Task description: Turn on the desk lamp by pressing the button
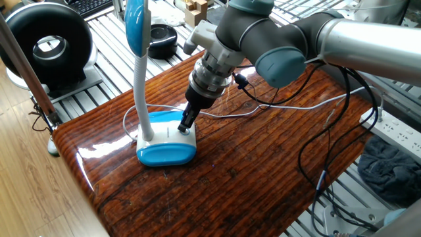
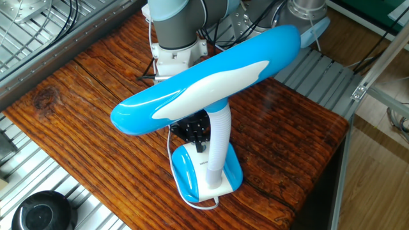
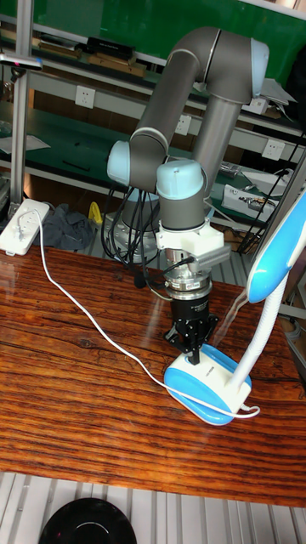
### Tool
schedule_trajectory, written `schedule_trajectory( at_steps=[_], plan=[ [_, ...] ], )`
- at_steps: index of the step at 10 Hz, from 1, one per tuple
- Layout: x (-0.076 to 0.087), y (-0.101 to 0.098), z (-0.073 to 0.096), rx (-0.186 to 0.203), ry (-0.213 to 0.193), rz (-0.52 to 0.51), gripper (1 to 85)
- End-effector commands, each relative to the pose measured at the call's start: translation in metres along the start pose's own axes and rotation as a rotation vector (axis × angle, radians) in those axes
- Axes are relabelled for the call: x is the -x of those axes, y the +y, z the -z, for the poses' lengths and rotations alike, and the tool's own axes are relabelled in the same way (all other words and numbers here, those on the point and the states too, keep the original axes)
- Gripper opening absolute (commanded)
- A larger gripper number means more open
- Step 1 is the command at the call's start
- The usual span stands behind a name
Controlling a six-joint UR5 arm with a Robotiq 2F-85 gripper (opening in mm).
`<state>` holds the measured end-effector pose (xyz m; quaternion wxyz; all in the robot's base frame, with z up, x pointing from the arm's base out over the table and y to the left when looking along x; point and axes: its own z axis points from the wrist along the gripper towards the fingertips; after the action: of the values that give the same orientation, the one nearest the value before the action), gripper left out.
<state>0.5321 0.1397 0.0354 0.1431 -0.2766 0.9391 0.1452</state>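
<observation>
The desk lamp stands on the wooden table, its blue-and-white base near the table's left end in one fixed view. A bendy white neck rises to the oval blue head. My gripper points down at a slant. Its black fingers are shut together, and their tips rest on the top of the base beside the neck. The button is hidden under the fingertips.
A black round fan and a black disc sit on the metal rack beyond the table. The lamp's thin white cord crosses the table to a power strip. The lamp head is off to the side of my wrist.
</observation>
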Motion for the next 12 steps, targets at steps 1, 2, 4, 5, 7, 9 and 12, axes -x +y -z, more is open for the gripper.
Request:
schedule_trajectory(
  at_steps=[1,2,4,5,7,9,12],
  plan=[
    [0.005,-0.001,0.002,0.004,-0.022,-0.009,1.0],
    [0.006,-0.002,0.002,0.002,-0.026,-0.009,1.0],
    [0.010,-0.002,0.002,0.001,-0.043,-0.010,1.0],
    [0.013,-0.002,0.003,0.004,-0.055,-0.012,1.0],
    [0.011,-0.002,0.004,0.011,-0.052,-0.017,1.0],
    [0.006,-0.001,0.004,0.022,-0.045,-0.018,1.0],
    [0.001,0.000,0.007,0.044,-0.045,-0.027,1.0]
  ],
)
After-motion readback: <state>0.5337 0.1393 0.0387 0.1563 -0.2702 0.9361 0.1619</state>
